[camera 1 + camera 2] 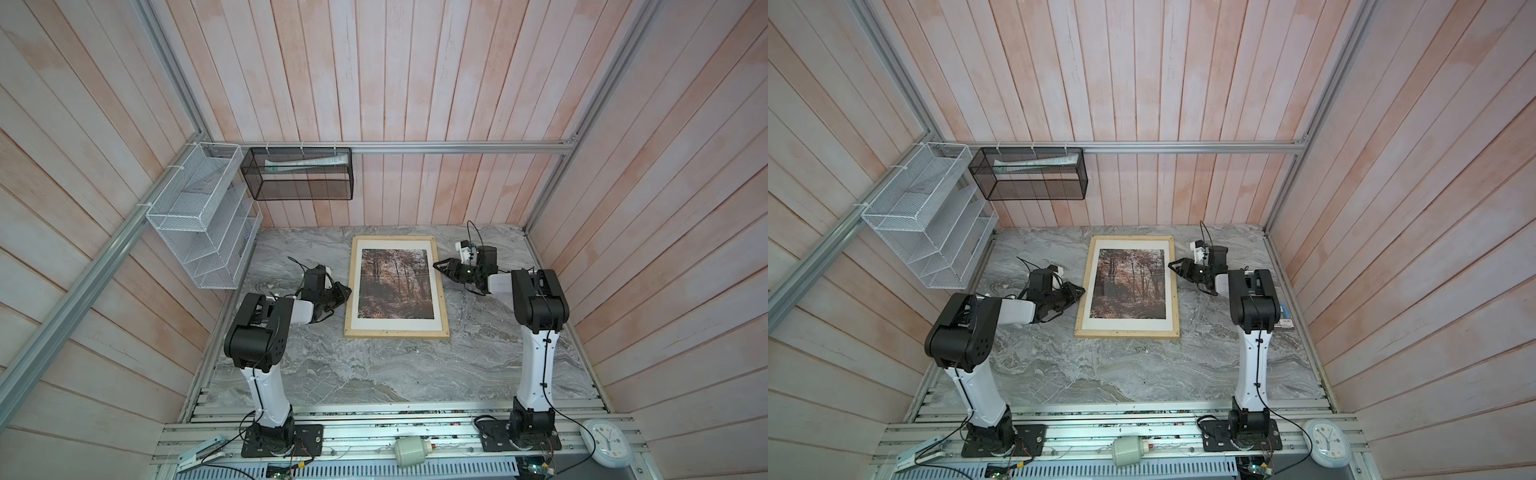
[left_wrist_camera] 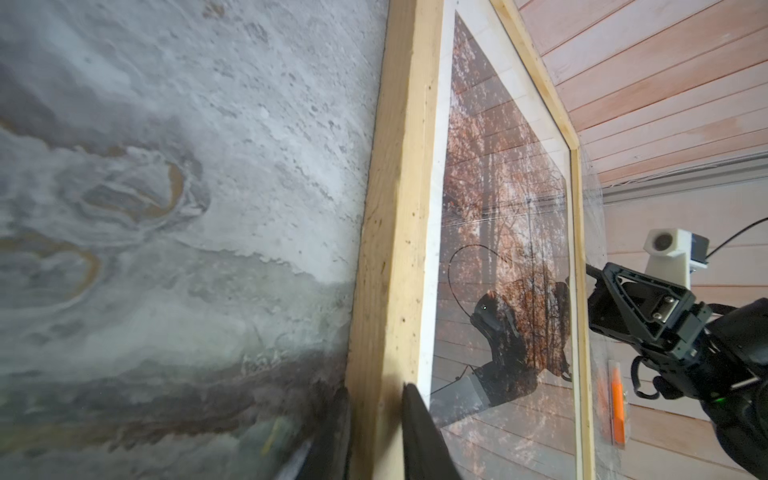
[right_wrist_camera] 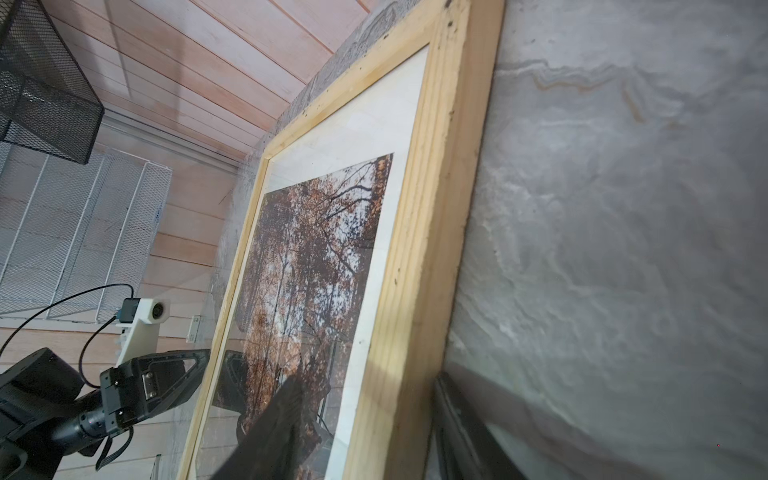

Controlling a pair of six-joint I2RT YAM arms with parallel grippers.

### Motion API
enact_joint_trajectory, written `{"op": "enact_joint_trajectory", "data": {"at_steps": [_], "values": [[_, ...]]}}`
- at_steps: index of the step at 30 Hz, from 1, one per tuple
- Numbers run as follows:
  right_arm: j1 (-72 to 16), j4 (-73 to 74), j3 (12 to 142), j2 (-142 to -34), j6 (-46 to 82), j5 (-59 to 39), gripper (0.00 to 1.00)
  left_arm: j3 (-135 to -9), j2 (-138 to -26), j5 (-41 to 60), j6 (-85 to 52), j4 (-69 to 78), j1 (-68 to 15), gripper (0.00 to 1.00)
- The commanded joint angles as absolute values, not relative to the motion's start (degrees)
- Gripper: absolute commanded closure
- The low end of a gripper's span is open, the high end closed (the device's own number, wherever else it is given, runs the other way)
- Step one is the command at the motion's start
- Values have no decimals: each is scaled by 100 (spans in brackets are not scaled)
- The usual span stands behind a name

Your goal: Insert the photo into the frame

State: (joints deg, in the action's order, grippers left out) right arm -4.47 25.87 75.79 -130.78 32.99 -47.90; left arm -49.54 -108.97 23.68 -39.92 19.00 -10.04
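Observation:
The pale wood frame [image 1: 397, 333] [image 1: 1127, 333] lies flat at the back middle of the marble table. The autumn forest photo [image 1: 395, 282] [image 1: 1128, 282] sits inside it behind glass, bordered by a white mat [image 1: 397, 324]. My left gripper [image 1: 347, 291] [image 2: 374, 390] is shut on the frame's left rail [image 2: 399, 208], one finger on each side. My right gripper [image 1: 437, 266] [image 3: 370, 378] straddles the right rail [image 3: 436, 208]. Its jaws stand apart, one finger over the glass and photo [image 3: 311, 249], the other low beside the rail's outer face.
A white wire rack [image 1: 199, 220] and a black mesh basket [image 1: 299, 174] hang on the back-left walls. A wall clock [image 1: 606, 446] and a pale cylinder [image 1: 411, 451] lie on the front rail by the arm bases. Panelled walls enclose the table.

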Motion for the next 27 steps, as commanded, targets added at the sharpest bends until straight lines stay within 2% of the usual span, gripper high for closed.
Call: {"op": "enact_joint_trajectory", "data": {"at_steps": [1,20,27], "values": [[-800,2197,7600,-13394,3373,-5300,49,-4798,-10998,2668,-3887,1123,-1254,77],[-796,2182,7857,-13535,3429,-5308,48,-4982,-10899,2427,-3668,718,-1256,77],[-673,2307,7786,-13500,3538,-5212,47,-5159,-10855,2303,-3578,572,-1247,73]]}}
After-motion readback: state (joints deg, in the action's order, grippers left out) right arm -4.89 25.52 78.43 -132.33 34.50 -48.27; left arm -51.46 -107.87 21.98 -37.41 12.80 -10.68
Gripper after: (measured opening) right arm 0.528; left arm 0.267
